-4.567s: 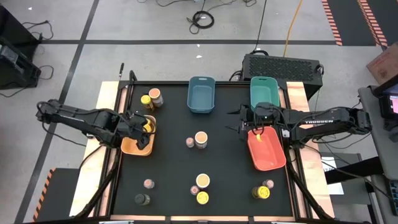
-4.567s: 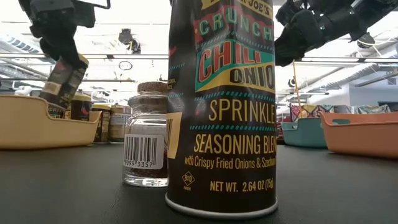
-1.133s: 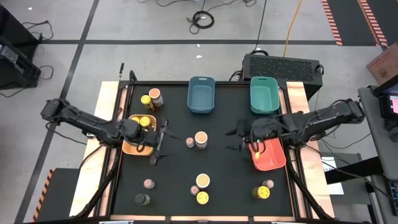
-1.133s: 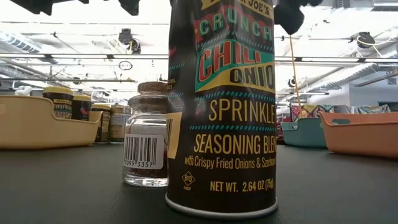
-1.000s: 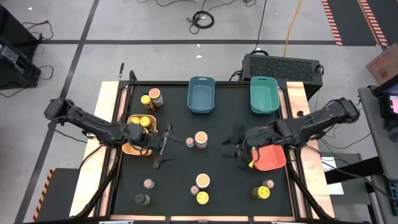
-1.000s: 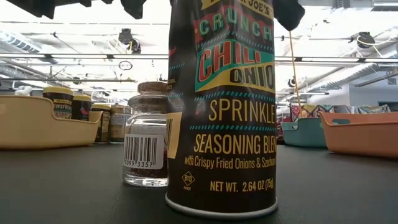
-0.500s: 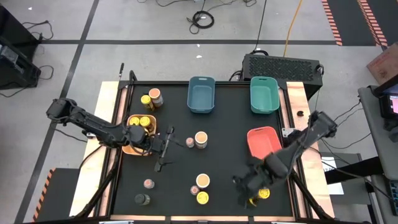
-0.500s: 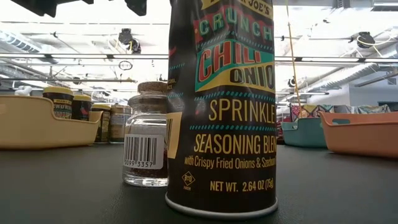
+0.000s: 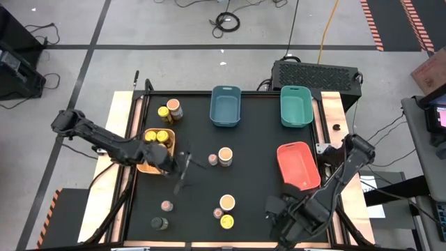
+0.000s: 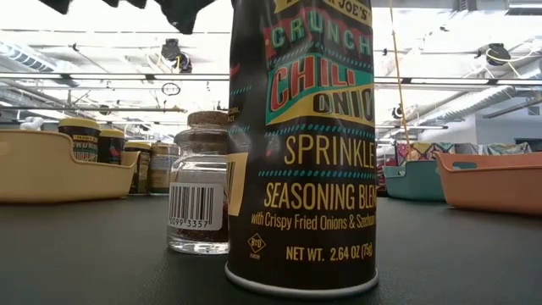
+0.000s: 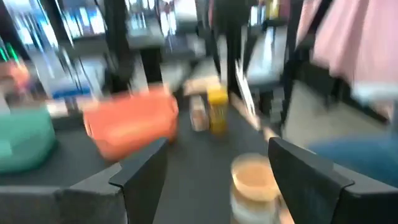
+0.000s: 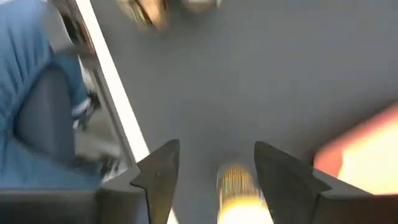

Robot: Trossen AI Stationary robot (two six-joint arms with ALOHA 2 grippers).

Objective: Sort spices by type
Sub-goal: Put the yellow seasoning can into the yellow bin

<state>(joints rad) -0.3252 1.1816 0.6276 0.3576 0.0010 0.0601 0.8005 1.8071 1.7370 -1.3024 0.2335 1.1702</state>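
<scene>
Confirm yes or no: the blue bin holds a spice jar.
No. In the high view the blue bin shows only its bare floor.

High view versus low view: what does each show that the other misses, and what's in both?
Only the high view shows the left end effector open beside the orange bin, the right end effector at the table's front right, and the blue bin.

Only the low view shows labels: the chili onion jar and a barcoded glass jar.

Both show the red bin and teal bin.

Robotics lab: floor cables (image 9: 226, 21)
</scene>
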